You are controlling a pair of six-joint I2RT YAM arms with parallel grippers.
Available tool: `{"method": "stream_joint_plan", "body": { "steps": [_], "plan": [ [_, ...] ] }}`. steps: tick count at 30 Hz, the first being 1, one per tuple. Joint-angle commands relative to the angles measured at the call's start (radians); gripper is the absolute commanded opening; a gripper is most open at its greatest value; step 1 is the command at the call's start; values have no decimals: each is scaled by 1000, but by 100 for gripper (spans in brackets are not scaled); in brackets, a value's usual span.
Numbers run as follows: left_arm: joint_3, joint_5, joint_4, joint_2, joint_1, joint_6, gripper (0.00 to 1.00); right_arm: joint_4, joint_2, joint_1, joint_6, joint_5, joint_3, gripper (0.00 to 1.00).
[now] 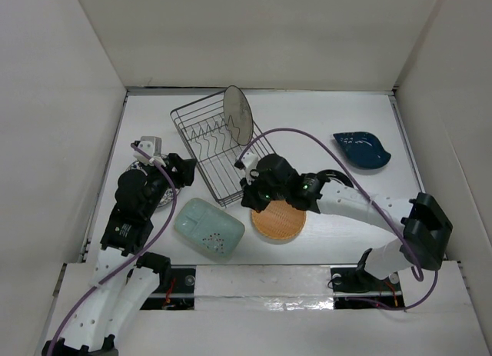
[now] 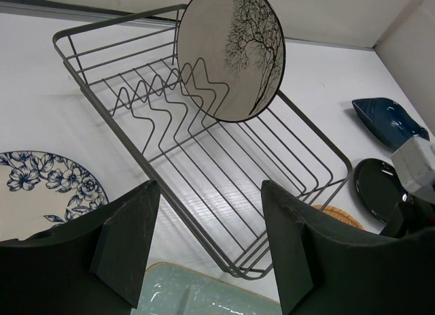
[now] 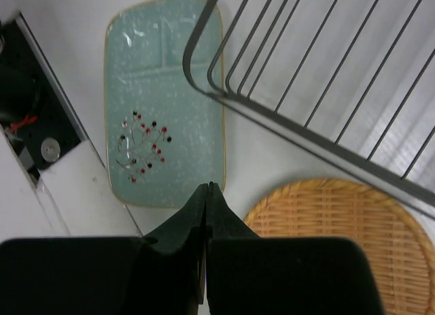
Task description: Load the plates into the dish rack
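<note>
A beige tree-print plate (image 1: 237, 114) stands upright at the far end of the dish rack (image 1: 223, 175); the others lie flat on the counter (image 1: 323, 118). The right gripper (image 3: 207, 192), clenched on nothing, hangs between the mint plate (image 1: 208, 227) by the near edge and the orange woven plate (image 1: 278, 221). It likely needs to spread, pinch a rim, then tilt that plate upright. The left gripper (image 2: 209, 189) gapes empty beside the floral plate (image 2: 41, 192).

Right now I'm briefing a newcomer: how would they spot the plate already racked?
Find the grey wire dish rack. At its far end one round plate stands on edge among the prongs. It alone is upright, beige with a grey tree print; the others lie flat.
</note>
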Motion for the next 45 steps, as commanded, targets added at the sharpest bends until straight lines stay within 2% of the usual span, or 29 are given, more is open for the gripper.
{"method": "stream_joint_plan", "body": {
  "steps": [1, 5, 9, 14, 23, 28, 30, 34, 37, 38, 40, 41, 45],
  "plan": [
    [-4, -13, 53, -1, -3, 9, 58, 3, -2, 11, -4, -34, -13, 0],
    [-5, -17, 51, -4, -3, 9, 58, 32, 56, -14, -26, 75, 6, 0],
    [-6, -17, 51, -3, -3, 9, 58, 83, 99, -92, -26, 119, 39, 0],
    [-4, -19, 51, -1, -3, 11, 58, 126, 145, -132, -3, 208, 67, 0],
    [-4, -19, 53, -3, -3, 11, 58, 261, 159, -176, 32, 198, 58, 0],
    [-4, -19, 53, 2, -3, 11, 58, 267, 145, -198, 55, 161, 39, 0],
    [-4, -19, 50, 2, -3, 11, 58, 250, 121, -198, 63, 155, 7, 6],
    [-6, -17, 56, -4, -3, 11, 58, 264, 12, -202, 98, 115, -199, 14],
    [-2, -7, 56, 6, -3, 11, 57, 296, -74, -273, 144, 34, -295, 25],
    [-4, -4, 56, 6, -3, 11, 57, 304, -92, -291, 151, 21, -339, 34],
    [-4, -5, 54, 5, -3, 11, 57, 308, -131, -337, 151, 6, -364, 44],
    [-4, -4, 56, 3, -3, 12, 57, 311, -138, -353, 146, 4, -375, 53],
    [-7, -2, 57, 3, -3, 11, 57, 328, -123, -448, 144, -58, -364, 62]
  ]
}}
